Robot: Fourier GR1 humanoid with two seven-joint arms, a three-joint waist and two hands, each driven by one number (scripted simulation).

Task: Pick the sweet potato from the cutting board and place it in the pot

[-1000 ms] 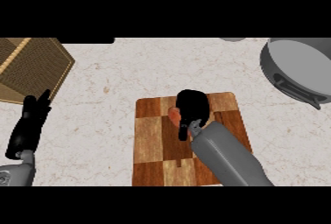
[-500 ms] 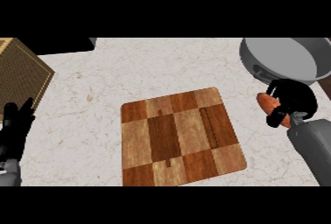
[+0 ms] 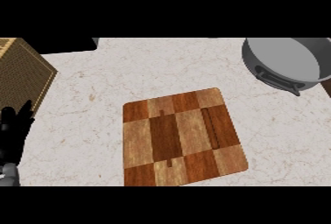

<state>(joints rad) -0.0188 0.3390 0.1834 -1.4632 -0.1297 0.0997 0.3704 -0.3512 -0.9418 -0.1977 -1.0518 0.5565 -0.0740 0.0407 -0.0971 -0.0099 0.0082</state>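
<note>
Left hand [image 3: 14, 131]: rests at the view's left edge, black fingers straight and pointing up, holding nothing. Its outer side is cut off by the frame; a bit of grey forearm shows below it at the lower left corner.

Right hand: out of frame in the head view; neither hand nor forearm shows.

Sweet potato: cannot be seen anywhere. It is not on the cutting board, not on the bare worktop, and no orange shows in the visible part of the pot's inside.

Just above the left hand, a tan woven-textured box [image 3: 22, 74] sits at the upper left, partly cropped by the frame edge.

Cutting board [image 3: 183, 138]: wooden, checkered light and dark blocks, middle of the view, slightly rotated, nothing lying on it. Its lower edge runs to the bottom of the scene.

Worktop [image 3: 90, 100]: pale speckled stone.

Pot [image 3: 284, 62]: grey metal, upper right, well apart from the board. Dark handle on its near side. Its far rim and right side are cut off.

No labels or writing readable on anything.
</note>
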